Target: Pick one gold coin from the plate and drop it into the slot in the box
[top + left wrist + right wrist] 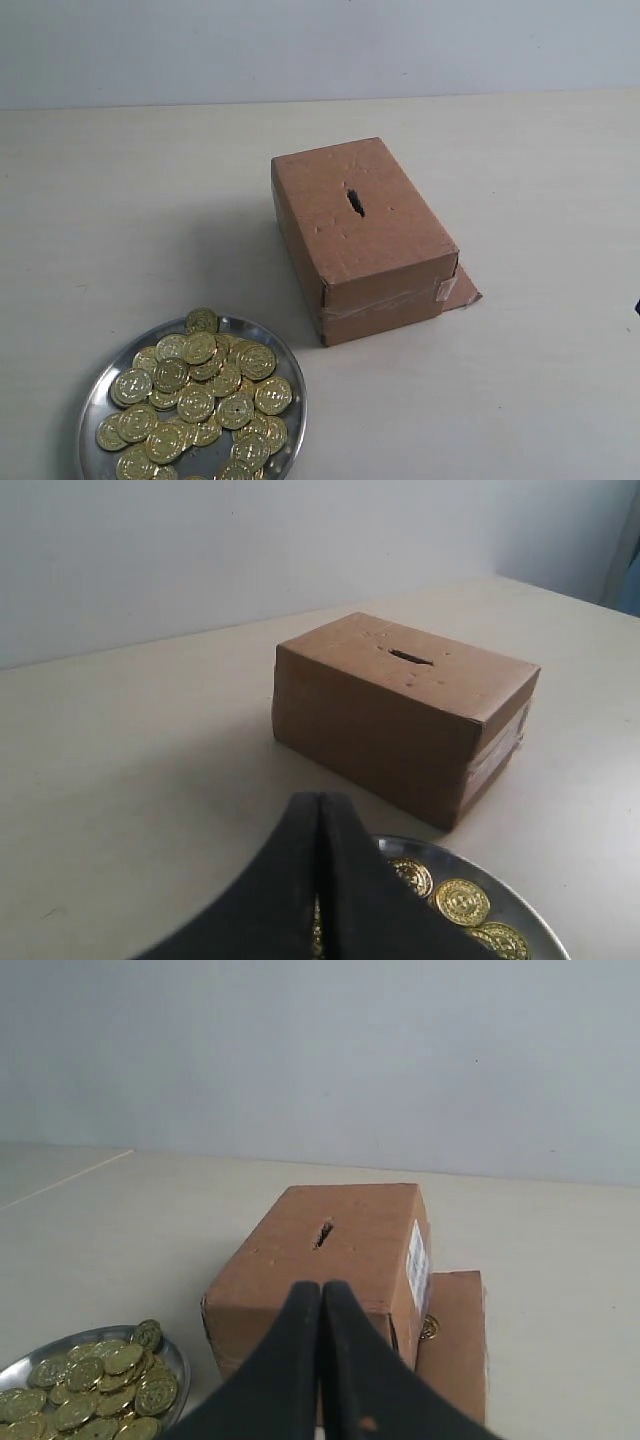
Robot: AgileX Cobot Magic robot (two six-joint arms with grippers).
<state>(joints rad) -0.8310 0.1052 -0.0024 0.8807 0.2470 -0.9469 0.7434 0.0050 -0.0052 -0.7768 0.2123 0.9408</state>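
Exterior view: the cardboard box (365,240) stands mid-table, the slot (355,202) dark in its top face, and a loose flap (462,288) lies flat at its taped end. The plate (296,388) sits near the box at the front left, heaped with gold coins (195,395).

Left wrist view: the left gripper (320,800) has its black fingers pressed together, holding nothing, above the plate's rim.

Right wrist view: the right gripper (322,1288) is likewise pressed together and empty, in front of the box. Only here do a white label (417,1265) on the box's side and a small gold disc (428,1327) beside the flap show.
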